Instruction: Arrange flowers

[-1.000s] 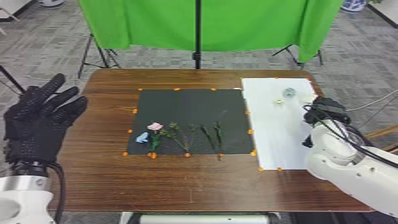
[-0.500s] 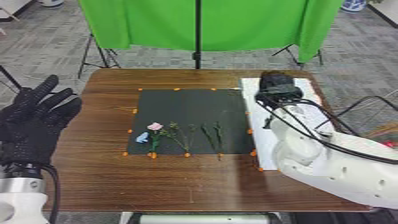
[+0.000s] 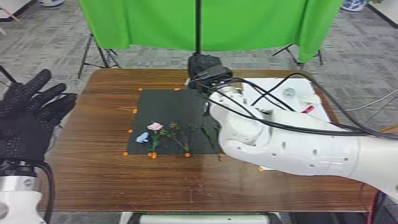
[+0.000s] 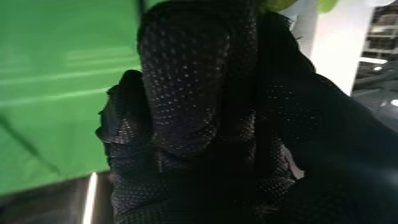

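My right hand [image 3: 207, 69] is over the table's back edge, behind the black mat [image 3: 169, 106]. In the right wrist view my right hand [image 4: 191, 85] has curled fingers with the thumb against them, and a yellow-green flower piece [image 4: 279, 4] shows at their far end; its stem is hidden. On the mat's near part lie a pink flower [image 3: 155, 126], a blue flower [image 3: 142, 137] and green stems [image 3: 180, 140]. A pale vase-like object [image 3: 289, 92] is on the white board [image 3: 278, 84]. My left hand [image 3: 28, 117] is open, left of the table.
The right arm crosses above the white board and the mat's right part, with black cables looping over it. Orange markers line the mat and board. A small red object [image 3: 308, 109] is near the board's right edge. A green backdrop [image 3: 258, 30] stands behind the table [image 3: 133, 185].
My right hand has moved from the white board's right edge, across the board, to behind the mat. The left hand has shifted slightly left. The flowers on the mat have stayed put.
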Controlling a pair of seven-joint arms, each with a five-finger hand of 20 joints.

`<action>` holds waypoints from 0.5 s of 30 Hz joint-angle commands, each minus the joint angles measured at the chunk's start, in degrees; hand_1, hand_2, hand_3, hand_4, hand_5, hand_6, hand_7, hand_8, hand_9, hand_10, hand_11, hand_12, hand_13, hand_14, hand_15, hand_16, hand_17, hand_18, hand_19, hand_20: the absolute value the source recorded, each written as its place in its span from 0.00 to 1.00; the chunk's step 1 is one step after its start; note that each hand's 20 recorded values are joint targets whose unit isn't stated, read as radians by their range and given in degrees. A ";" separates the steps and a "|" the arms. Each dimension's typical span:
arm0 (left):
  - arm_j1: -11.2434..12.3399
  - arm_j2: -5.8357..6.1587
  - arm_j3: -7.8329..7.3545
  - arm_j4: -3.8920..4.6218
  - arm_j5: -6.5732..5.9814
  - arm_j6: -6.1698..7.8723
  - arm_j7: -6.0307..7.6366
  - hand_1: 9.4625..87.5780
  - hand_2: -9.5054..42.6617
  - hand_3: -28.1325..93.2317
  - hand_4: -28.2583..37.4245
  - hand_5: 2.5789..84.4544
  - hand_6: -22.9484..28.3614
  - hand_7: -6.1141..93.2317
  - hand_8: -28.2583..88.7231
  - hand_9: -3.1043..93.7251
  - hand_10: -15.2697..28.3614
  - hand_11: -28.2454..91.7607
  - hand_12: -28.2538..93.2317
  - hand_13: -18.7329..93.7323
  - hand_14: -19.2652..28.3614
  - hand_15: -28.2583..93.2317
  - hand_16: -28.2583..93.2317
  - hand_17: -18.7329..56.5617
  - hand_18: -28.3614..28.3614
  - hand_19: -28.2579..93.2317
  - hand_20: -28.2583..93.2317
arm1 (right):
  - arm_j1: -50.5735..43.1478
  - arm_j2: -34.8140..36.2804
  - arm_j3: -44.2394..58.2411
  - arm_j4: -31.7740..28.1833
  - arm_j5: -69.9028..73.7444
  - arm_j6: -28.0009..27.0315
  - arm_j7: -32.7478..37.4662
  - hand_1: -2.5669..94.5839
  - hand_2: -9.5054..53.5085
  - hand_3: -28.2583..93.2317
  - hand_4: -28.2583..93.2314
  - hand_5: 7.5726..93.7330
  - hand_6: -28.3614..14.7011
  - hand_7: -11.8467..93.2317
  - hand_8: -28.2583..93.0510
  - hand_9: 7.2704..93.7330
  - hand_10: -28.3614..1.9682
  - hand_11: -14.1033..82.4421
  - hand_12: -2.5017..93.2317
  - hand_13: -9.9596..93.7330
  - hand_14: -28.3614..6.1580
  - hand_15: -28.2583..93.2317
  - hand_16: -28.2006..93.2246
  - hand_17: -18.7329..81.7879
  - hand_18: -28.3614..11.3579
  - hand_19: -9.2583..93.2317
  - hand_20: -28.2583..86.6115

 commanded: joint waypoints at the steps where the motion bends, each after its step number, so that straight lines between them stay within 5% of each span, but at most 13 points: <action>1: -4.14 2.38 0.93 1.34 0.71 -0.59 -1.39 0.12 0.40 0.85 0.00 0.38 0.64 0.19 0.16 0.33 0.82 0.47 0.31 0.38 1.00 0.72 0.12 0.17 0.98 0.84 0.23 | 1.50 -7.83 -4.75 3.13 2.38 -3.18 0.11 0.57 0.00 0.82 0.00 0.91 0.71 0.27 0.26 1.00 0.70 0.36 0.26 0.97 0.72 0.63 0.41 0.65 0.25 1.00 0.46; 15: -7.93 4.42 3.24 2.98 0.39 -3.16 -0.87 0.12 0.41 0.85 0.00 0.39 0.64 0.19 0.16 0.33 0.82 0.47 0.31 0.38 1.00 0.72 0.12 0.17 0.98 0.85 0.22 | 2.01 -9.54 -8.88 6.73 5.48 -4.20 3.90 0.56 0.00 0.82 0.00 0.91 0.72 0.27 0.26 1.00 0.70 0.38 0.26 0.97 0.73 0.64 0.42 0.64 0.25 1.00 0.47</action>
